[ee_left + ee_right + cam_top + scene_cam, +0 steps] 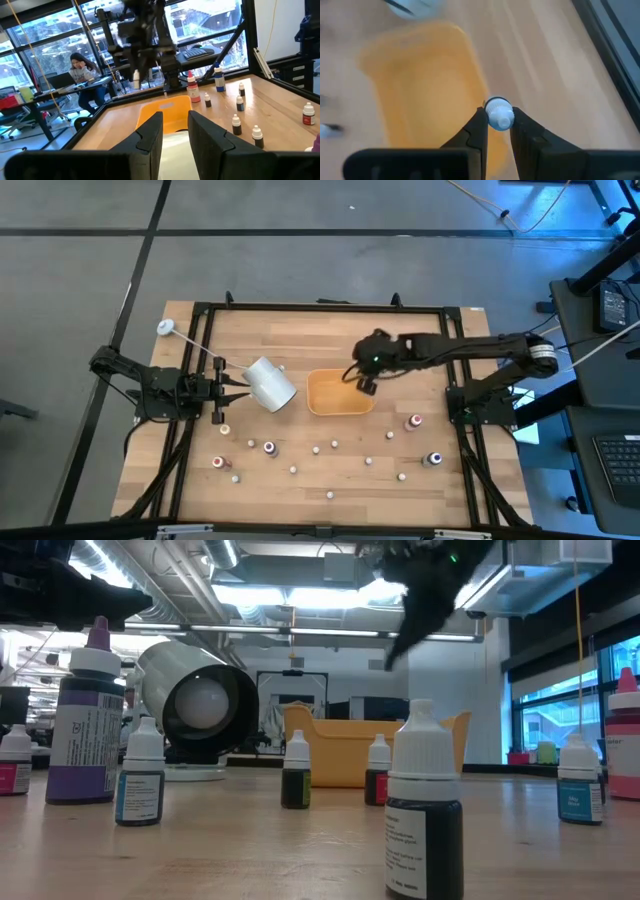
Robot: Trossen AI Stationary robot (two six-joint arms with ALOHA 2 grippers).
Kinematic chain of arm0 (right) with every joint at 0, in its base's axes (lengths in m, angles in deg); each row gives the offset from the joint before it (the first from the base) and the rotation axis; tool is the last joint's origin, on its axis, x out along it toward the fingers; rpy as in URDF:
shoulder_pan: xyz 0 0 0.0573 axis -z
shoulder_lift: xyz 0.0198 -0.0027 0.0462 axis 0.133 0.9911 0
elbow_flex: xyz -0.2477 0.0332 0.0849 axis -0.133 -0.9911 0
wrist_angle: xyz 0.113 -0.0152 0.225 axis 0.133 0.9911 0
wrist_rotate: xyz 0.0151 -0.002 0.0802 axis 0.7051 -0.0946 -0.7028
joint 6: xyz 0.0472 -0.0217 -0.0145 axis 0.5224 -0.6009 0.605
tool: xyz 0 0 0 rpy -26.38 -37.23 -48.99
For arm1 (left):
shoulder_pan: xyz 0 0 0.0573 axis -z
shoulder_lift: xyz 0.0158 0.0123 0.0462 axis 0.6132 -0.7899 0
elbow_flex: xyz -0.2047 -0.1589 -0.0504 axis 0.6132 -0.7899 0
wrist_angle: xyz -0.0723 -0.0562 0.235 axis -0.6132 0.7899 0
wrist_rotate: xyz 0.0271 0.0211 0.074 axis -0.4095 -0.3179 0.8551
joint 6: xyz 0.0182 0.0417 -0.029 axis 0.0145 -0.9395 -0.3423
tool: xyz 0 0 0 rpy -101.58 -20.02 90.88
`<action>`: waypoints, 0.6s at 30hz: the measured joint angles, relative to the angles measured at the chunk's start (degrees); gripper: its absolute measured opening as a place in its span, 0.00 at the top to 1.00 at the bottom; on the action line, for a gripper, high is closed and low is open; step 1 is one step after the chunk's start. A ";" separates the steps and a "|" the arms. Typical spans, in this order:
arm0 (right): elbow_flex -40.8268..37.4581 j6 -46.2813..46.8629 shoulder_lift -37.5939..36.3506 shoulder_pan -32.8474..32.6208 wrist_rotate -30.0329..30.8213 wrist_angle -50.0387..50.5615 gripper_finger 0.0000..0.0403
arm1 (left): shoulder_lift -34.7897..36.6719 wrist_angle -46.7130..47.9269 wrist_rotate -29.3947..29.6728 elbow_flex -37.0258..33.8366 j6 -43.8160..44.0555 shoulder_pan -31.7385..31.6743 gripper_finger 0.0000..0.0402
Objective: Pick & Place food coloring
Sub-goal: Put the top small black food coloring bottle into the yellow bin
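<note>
Several tiny food coloring bottles (317, 448) stand scattered on the near half of the wooden table, among them a red one (414, 422) and a blue one (433, 459). A yellow-orange tray (340, 394) sits at mid-table. My right gripper (362, 382) hovers over the tray's right part, shut on one whitish bottle (136, 79). My left gripper (240, 386) rests level at the left, its fingers (150, 132) a narrow gap apart with nothing between them. Its tips are at a white lamp's head; whether they touch it I cannot tell. My right gripper pinches the bottle's white cap (499, 114) between its two fingertips. The fingers slant down from the table's right side. The bottle hangs below them, lifted clear above the tray, and the cap hides its body in the right wrist view.
The lamp head's open end (200, 705) faces the table's near edge. A black frame (200, 310) runs round the table. In the low view bottles stand close in front, a dark one (423, 805) nearest. A person (80, 65) sits at a desk beyond the table.
</note>
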 joint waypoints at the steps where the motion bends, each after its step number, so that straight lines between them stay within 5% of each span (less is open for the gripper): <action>1: 1.26 -0.22 1.26 -1.15 -0.01 -0.58 0.85 | 0.00 0.00 0.00 0.00 0.00 -0.02 0.78; 18: 18.17 -4.25 29.33 -3.98 -7.42 0.98 0.84 | 0.00 0.02 2.86 0.00 -0.02 0.00 0.78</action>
